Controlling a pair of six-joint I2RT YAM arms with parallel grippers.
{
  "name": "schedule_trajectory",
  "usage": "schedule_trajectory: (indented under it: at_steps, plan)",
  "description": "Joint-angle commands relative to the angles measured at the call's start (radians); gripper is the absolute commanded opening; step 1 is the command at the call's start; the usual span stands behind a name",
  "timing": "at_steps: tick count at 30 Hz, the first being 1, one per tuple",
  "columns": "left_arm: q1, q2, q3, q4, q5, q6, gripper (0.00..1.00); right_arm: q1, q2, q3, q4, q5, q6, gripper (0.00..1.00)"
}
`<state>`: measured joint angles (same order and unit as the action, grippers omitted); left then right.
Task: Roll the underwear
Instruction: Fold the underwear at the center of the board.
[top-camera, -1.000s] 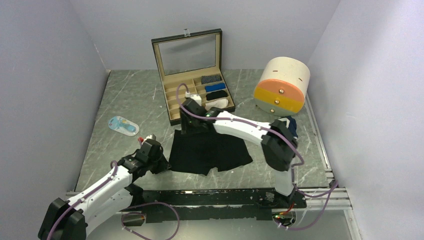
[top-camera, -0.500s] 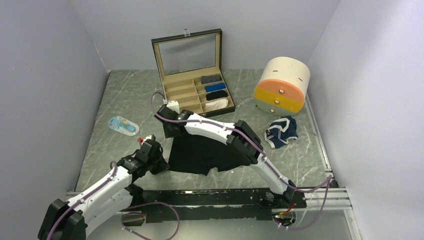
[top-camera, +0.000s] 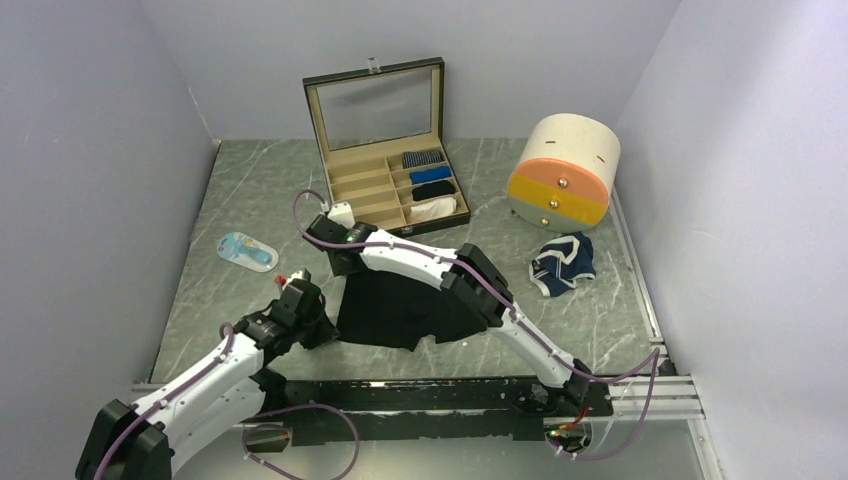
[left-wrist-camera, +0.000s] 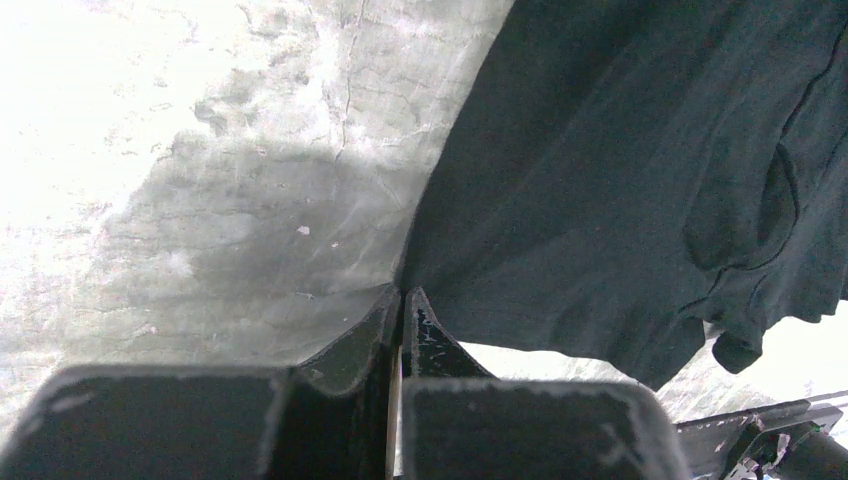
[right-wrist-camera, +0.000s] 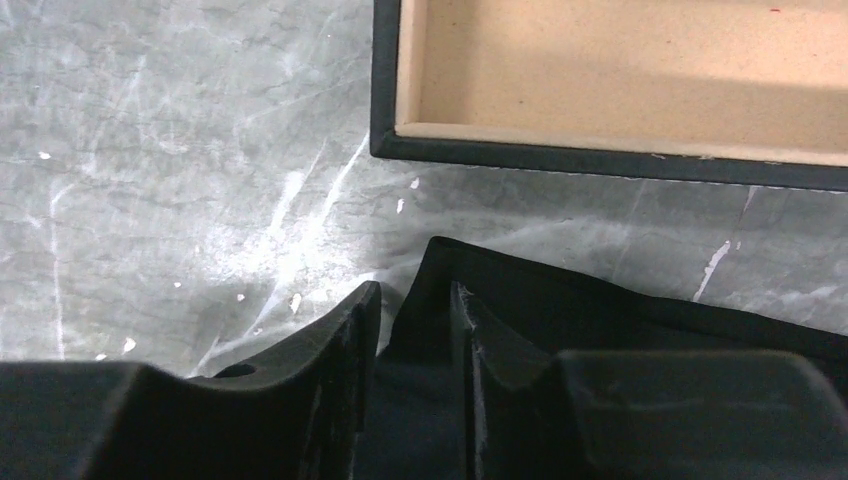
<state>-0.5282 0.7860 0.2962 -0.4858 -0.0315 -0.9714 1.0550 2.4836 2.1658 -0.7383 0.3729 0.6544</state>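
The black underwear (top-camera: 415, 305) lies spread flat at the table's middle. My left gripper (top-camera: 330, 326) sits at its near-left corner; in the left wrist view the left gripper (left-wrist-camera: 402, 295) is shut, pinching the edge of the black cloth (left-wrist-camera: 620, 170). My right gripper (top-camera: 346, 270) is low over the far-left corner. In the right wrist view the right gripper (right-wrist-camera: 415, 288) stands open, its jaws straddling that corner of the black cloth (right-wrist-camera: 600, 320) with a gap still showing. The navy underwear (top-camera: 563, 263) with white trim lies crumpled to the right, untouched.
An open organiser box (top-camera: 352, 238) stands behind the cloth, its rim (right-wrist-camera: 600, 160) close ahead of the right fingers, with rolled cloth bundles (top-camera: 430, 185) in its right compartments. A round drawer unit (top-camera: 563, 172) is at the back right. A small blue-and-white item (top-camera: 247, 250) lies left.
The right arm has swung left from the cloth's far edge to its far-left corner, jaws narrowing, uncovering the navy underwear. The left gripper has shut on the near-left corner.
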Motion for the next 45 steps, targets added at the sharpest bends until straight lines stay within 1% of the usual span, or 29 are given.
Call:
schedule_trajectory:
  at_steps: [1,4,6,7,9,10,12,14,16,21,24,31,40,45]
  plan:
    - [-0.004,-0.011,-0.023,-0.009,-0.007,0.004,0.05,0.007,0.041,0.035,-0.035,0.034,-0.016,0.34]
    - [-0.004,-0.017,-0.021,-0.012,-0.007,0.001,0.05,0.013,0.054,0.03,-0.043,0.061,-0.011,0.26]
    - [-0.004,-0.023,-0.015,-0.015,-0.009,-0.001,0.05,0.011,0.063,0.043,-0.053,0.07,-0.015,0.24]
    - [-0.004,-0.026,-0.009,-0.019,-0.011,0.0,0.05,0.012,0.066,0.055,-0.059,0.072,-0.018,0.24]
    - [-0.004,-0.03,0.005,-0.028,-0.011,0.0,0.05,0.011,0.069,0.093,-0.073,0.074,-0.021,0.19]
    - [-0.003,-0.032,0.014,-0.036,-0.013,0.001,0.05,0.01,0.064,0.101,-0.072,0.068,-0.022,0.14]
    - [-0.004,-0.038,0.036,-0.052,-0.022,0.006,0.05,0.008,0.046,0.114,-0.062,0.038,-0.032,0.09]
    - [-0.004,-0.045,0.059,-0.063,-0.028,0.01,0.05,-0.002,0.016,0.116,-0.047,0.0,-0.032,0.06]
    - [-0.004,-0.051,0.082,-0.073,-0.024,0.02,0.05,-0.015,-0.021,0.102,-0.024,-0.043,-0.026,0.0]
    - [-0.003,-0.062,0.14,-0.098,-0.006,0.045,0.05,-0.057,-0.118,0.007,0.059,-0.178,-0.009,0.0]
    - [-0.004,-0.07,0.158,-0.117,-0.009,0.046,0.05,-0.071,-0.15,-0.026,0.074,-0.194,-0.009,0.0]
    - [-0.004,-0.092,0.139,-0.107,0.013,0.039,0.05,-0.091,-0.193,-0.087,0.116,-0.23,-0.016,0.0]
    - [-0.003,-0.096,0.103,-0.107,-0.014,0.001,0.05,-0.088,-0.089,0.004,0.042,-0.225,-0.031,0.0]
    - [-0.004,-0.109,0.106,-0.09,-0.003,0.008,0.05,-0.09,-0.105,-0.001,0.068,-0.244,-0.038,0.0]
